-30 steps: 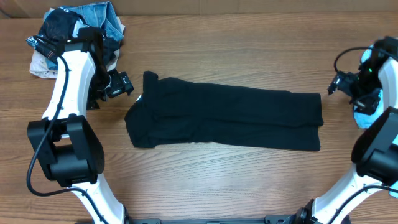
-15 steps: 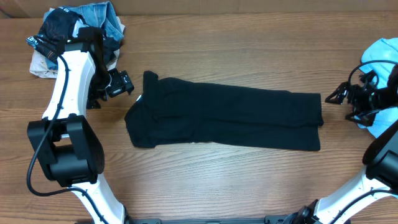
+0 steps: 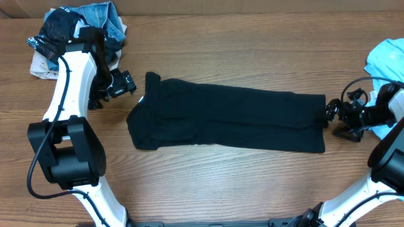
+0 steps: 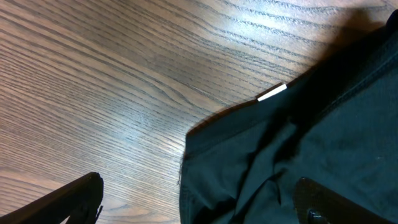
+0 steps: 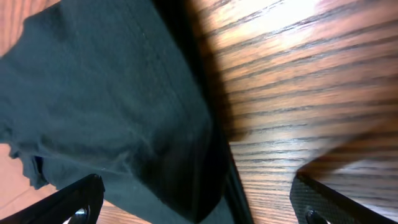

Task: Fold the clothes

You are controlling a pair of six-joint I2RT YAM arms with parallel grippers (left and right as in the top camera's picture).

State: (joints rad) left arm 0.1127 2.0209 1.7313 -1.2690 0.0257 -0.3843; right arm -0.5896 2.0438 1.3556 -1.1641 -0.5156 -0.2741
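Note:
A large black shirt (image 3: pixel 233 120) lies folded into a long strip across the middle of the wooden table. Its white neck label (image 4: pixel 272 93) shows in the left wrist view, where the shirt's left end (image 4: pixel 298 162) fills the lower right. My left gripper (image 3: pixel 128 83) is open just off the shirt's upper left corner. My right gripper (image 3: pixel 332 117) is open at the shirt's right edge, and its wrist view shows the fabric's corner (image 5: pixel 124 124) between the fingers. A light blue T-shirt (image 3: pixel 386 60) lies at the far right edge.
A heap of other garments, dark and denim-blue (image 3: pixel 76 31), sits at the back left corner behind my left arm. Bare wood table (image 3: pixel 240 57) runs behind and in front of the shirt.
My right arm has swung down and left from the blue T-shirt to the black shirt's right edge. The left arm and the shirt have not moved.

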